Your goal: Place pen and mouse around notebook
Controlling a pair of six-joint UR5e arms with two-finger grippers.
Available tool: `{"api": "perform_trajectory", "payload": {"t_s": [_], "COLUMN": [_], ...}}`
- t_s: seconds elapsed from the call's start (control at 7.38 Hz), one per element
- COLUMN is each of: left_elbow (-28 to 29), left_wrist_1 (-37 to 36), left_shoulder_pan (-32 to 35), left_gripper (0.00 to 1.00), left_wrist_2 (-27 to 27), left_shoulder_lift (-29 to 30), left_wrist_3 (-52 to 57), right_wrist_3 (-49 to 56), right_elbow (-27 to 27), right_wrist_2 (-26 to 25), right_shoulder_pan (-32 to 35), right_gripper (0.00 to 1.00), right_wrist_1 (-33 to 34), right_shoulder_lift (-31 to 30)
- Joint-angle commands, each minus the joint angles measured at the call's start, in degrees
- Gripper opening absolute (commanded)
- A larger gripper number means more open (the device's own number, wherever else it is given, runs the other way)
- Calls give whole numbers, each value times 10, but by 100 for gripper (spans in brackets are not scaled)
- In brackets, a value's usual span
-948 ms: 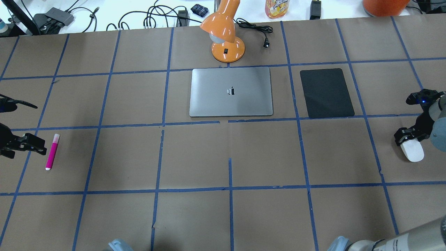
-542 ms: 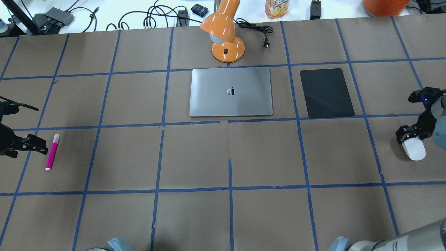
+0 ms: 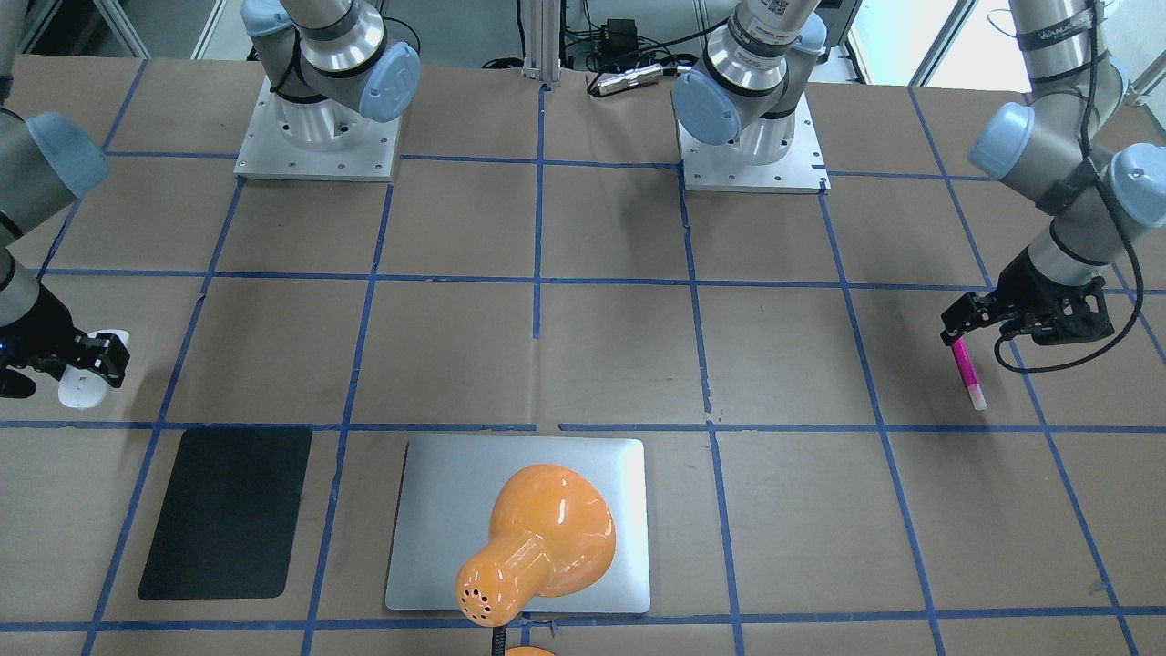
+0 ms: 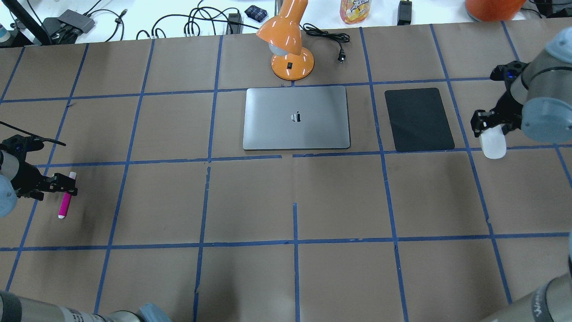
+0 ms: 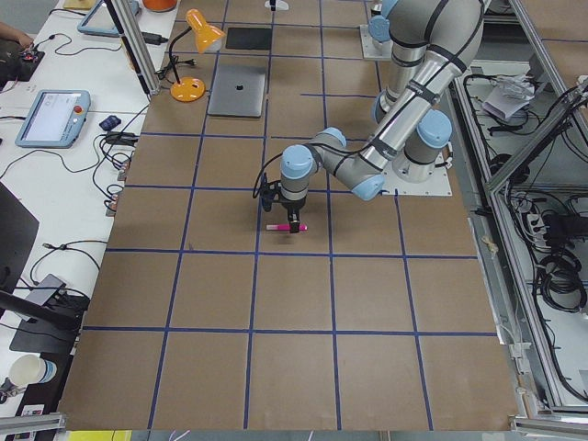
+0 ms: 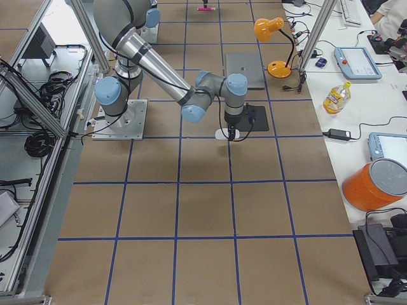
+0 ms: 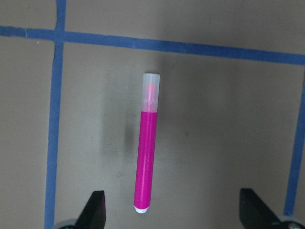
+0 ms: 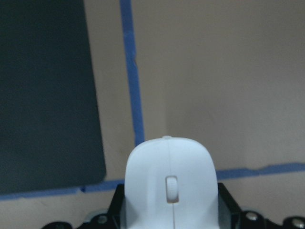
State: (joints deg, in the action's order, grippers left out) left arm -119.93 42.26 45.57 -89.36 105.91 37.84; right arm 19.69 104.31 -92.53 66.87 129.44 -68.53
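The magenta pen lies flat on the brown paper, pale cap pointing away from the robot; it also shows as the pen at the table's left. My left gripper hovers open right over its near half, one finger on each side, not touching. The white mouse sits between the jaws of my right gripper, which is shut on it and holds it above the table just right of the black mat. The silver notebook lies closed at the table's centre back.
An orange desk lamp stands directly behind the notebook with its cord trailing right. Cables, a bottle and an orange bin sit on the white bench beyond the far edge. Both arm bases are at the near edge.
My right gripper has carried the mouse up off the table and toward the far left, close to the black mat. My left gripper has shifted right, over the pen.
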Motion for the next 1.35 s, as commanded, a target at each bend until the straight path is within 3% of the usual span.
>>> {"api": "perform_trajectory", "payload": {"t_s": [0.0,0.54,0.81,0.95,1.22], "left_elbow": [0,0,0,0,0], "left_wrist_1": [-20,-19,-18,-17,-18], "left_shoulder_pan": [0,0,0,0,0], "left_gripper": [77,60,46,46,45], "left_wrist_2": [-1,-5,-5,-6,-21], "left_shoulder_lift": [24,26,26,28,28], "left_wrist_3": [1,4,4,3,2], "right_wrist_3": [-67,-92,-92,-93,-96], "right_elbow": [-108,-117,-115,-115,-119], "right_wrist_2": [-2,11,11,11,10], "right_shoulder_pan": [91,118,118,118,118], "right_gripper": [48,49,54,95,100], "right_wrist_1": [-16,-8,-4,-4,-13], "right_shoulder_lift": [91,124,126,126,119]}}
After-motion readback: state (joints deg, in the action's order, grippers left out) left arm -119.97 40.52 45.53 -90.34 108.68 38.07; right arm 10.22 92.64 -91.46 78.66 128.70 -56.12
